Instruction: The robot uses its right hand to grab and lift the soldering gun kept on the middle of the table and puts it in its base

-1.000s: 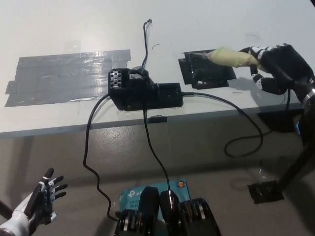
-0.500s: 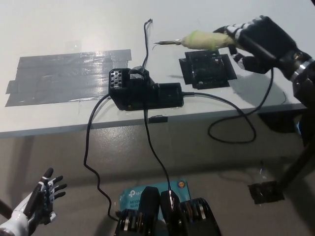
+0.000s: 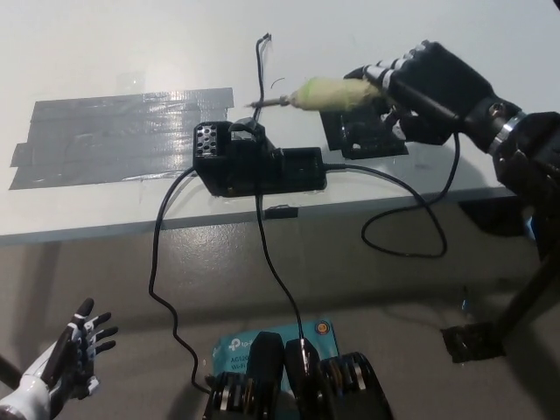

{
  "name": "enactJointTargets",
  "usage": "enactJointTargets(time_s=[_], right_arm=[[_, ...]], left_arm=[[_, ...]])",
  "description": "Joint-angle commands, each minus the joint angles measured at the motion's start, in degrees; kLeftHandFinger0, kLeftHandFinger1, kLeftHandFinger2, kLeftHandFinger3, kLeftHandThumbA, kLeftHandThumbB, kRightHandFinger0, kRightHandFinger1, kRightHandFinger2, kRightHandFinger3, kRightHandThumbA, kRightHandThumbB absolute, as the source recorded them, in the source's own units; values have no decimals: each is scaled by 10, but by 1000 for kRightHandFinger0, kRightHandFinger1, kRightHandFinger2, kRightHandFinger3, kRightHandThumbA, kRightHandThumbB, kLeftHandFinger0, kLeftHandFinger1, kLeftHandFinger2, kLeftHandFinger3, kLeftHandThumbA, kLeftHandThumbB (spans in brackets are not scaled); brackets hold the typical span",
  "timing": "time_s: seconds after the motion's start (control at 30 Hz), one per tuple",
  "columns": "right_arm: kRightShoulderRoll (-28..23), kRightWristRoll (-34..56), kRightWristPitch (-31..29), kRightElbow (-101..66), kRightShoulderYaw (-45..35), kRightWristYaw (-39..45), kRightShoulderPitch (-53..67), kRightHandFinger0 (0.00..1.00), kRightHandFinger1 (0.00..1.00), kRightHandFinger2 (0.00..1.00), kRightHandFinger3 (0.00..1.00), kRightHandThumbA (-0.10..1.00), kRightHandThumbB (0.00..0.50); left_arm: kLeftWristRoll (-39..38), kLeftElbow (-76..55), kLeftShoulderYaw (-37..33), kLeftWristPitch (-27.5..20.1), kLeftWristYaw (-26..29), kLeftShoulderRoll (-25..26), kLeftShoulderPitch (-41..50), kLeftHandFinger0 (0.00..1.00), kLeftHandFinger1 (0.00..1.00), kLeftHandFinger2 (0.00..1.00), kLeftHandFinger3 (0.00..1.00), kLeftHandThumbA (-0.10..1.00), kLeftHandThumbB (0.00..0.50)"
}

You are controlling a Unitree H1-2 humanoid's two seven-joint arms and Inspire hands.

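Right hand (image 3: 420, 83) at about 2 o'clock in the head view, fingers closed around the rear of the soldering gun (image 3: 325, 94), which is held clear of the table (image 3: 105, 52), roughly level, metal tip pointing to 9 o'clock and hanging just above the right part of the base (image 3: 254, 162). The gun looks light and rigid; the yellowish padded handle is the sensible hold, well back from the thin tip, which is probably fragile. Its cord (image 3: 411, 223) trails off the table edge in a slack loop and could drag or twist the gun. A black taped patch (image 3: 363, 131) lies under the hand; grey tape (image 3: 114, 136) lies at 10 o'clock, well apart. A thin wire (image 3: 260, 66) rises behind the base, near the tip's path. Left hand (image 3: 66, 363) rests at 7 o'clock, fingers spread, empty.
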Motion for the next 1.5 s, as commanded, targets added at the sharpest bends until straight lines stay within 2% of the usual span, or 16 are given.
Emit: enactJointTargets(time_s=[0.0,0.07,0.2,0.5,0.57,0.6,0.67,0.7,0.73,0.77,0.87,0.93,1.1,1.23,1.33,1.47], right_arm=[[-17,-8,-31,-9,-1,-35,-40,0,0,207,134,-100,239],[-15,-6,-29,-4,-11,-19,-37,0,4,282,164,-100,174],[-18,-3,-31,-6,-15,-11,-34,0,0,94,165,-100,57],[-25,-4,-31,-6,14,-54,-27,0,0,29,0,-100,68],[-21,-8,-31,1,4,-33,-25,0,81,243,82,-100,66],[-17,-3,-11,0,-6,-15,-23,0,101,283,270,-100,115],[-10,-8,28,-3,-20,-6,-18,0,9,172,352,-100,140],[-1,-3,43,1,-37,-30,-12,0,0,88,320,-100,144],[4,3,77,-9,-50,-6,-7,0,0,36,139,-100,1],[2,1,69,9,-58,-31,-6,0,0,8,31,-100,0],[3,-2,82,9,-63,-10,-7,0,133,497,142,-100,6],[5,-5,83,11,-65,-19,-6,0,126,553,191,-100,9],[8,-24,89,6,-51,-11,-7,0,88,378,152,-100,0],[7,-14,90,-3,-42,36,-10,0,149,370,332,-100,195],[8,-17,64,0,-33,20,-12,0,0,93,285,-100,68],[5,-16,27,7,-23,-10,-16,0,0,19,78,-100,70]], left_arm=[[-6,-18,8,0,-7,13,-4,1000,1000,1000,1000,1000,250],[-8,-19,9,-1,-9,15,-4,1000,1000,1000,1000,1000,260],[-6,-16,9,-5,-10,15,-5,1000,1000,1000,1000,1000,253],[0,-12,3,-14,-10,15,-5,1000,1000,1000,1000,1000,255],[-2,-14,3,-12,-12,14,-5,1000,1000,1000,1000,1000,249],[-2,-16,2,-10,-12,12,-4,1000,1000,1000,1000,1000,242],[-2,-17,2,-8,-11,12,-3,1000,1000,1000,1000,1000,236],[-2,-17,2,-9,-11,11,-4,1000,1000,1000,1000,1000,240],[-3,-16,2,-12,-13,12,-4,1000,1000,1000,1000,1000,233],[0,-17,-2,-13,-13,11,-2,1000,1000,1000,1000,1000,231],[-2,-21,-2,-10,-13,11,-1,1000,1000,1000,1000,1000,234],[0,-21,-3,-8,-12,12,-4,1000,1000,1000,1000,1000,218],[3,-22,-7,-16,-15,13,-3,1000,1000,1000,1000,1000,218],[4,-18,-8,-14,-12,11,-5,1000,1000,1000,1000,1000,230],[2,-17,-7,-13,-13,11,-5,1000,1000,1000,1000,1000,218],[-5,-16,-2,-3,-12,9,-6,1000,1000,1000,1000,1000,240]])
